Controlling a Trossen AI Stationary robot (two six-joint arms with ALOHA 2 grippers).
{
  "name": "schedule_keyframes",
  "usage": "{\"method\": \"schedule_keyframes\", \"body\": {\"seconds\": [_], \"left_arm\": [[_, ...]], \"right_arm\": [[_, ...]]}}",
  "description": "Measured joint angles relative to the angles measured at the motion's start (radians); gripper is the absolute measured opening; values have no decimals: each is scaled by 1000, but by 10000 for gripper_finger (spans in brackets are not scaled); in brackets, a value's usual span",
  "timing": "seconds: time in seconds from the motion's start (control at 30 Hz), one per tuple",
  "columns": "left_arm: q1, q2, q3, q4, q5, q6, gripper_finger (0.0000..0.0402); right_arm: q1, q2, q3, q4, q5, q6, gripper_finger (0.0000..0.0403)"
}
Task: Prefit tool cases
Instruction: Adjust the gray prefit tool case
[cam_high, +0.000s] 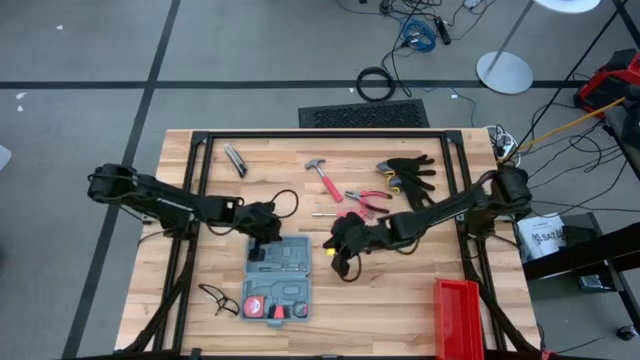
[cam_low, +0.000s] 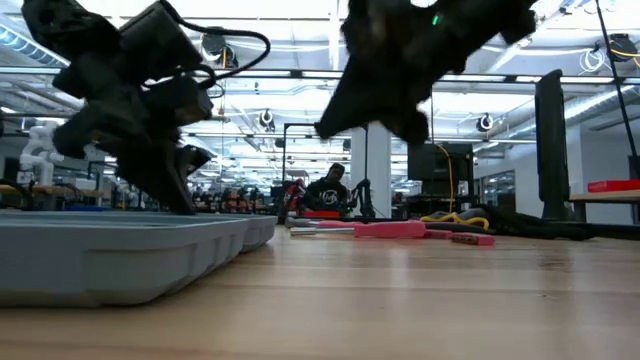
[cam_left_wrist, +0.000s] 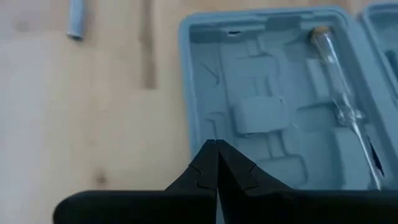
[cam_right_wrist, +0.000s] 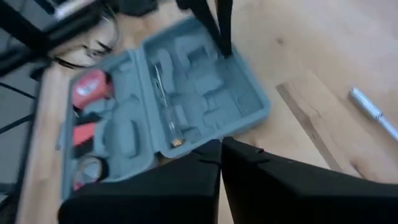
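The blue-grey tool case (cam_high: 277, 278) lies open and flat on the wooden table. Its far half (cam_left_wrist: 273, 93) holds a clear-handled screwdriver (cam_left_wrist: 339, 93). Its near half (cam_right_wrist: 93, 124) holds a red tape measure, a small red-and-black item and a roll of tape. My left gripper (cam_high: 262, 234) is shut, and its tips (cam_left_wrist: 216, 152) stand over the far half's left rim. My right gripper (cam_high: 340, 252) is shut on nothing; it hangs above the table just right of the case, as the low view (cam_low: 400, 110) shows. My left gripper comes slanting down from the table's left side, with its shut fingertips (cam_low: 185, 200) at the rim of the case's far half (cam_right_wrist: 227, 56). I cannot tell whether they touch the case.
A red-handled hammer (cam_high: 322, 178), red pliers (cam_high: 366, 200) and black gloves (cam_high: 410, 172) lie at the far right. A utility knife (cam_high: 235, 160) is at the far left, safety glasses (cam_high: 218, 298) at the near left. A red bin (cam_high: 457, 318) stands at the near right.
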Motion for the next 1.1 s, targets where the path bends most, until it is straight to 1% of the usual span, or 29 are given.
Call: {"method": "schedule_keyframes", "body": {"seconds": [0.07,0.2,0.27,0.33,0.47,0.53,0.63,0.77,0.93,1.1], "left_arm": [[8,10,0,23,-31,1,0],[35,2,1,87,-139,2,0],[55,1,1,114,-159,2,0],[78,1,5,117,-163,2,0],[110,0,23,115,-166,2,0],[117,-7,37,109,-167,7,0],[118,-30,54,104,-173,10,0],[118,-88,64,100,-175,11,0],[118,-205,67,100,-193,34,0],[111,-319,67,89,-184,33,0]], "right_arm": [[-4,36,0,13,0,15,1],[-12,75,-1,48,-5,21,1],[-18,86,-1,56,-5,15,0],[-23,87,-1,57,-1,-2,0],[-42,90,-1,161,7,-52,0],[-54,106,1,231,-4,-85,0],[-71,158,1,289,-7,-108,0],[-97,241,21,357,-83,-104,0],[-114,357,118,311,-136,-110,0],[-141,410,234,138,-107,-136,0]]}}
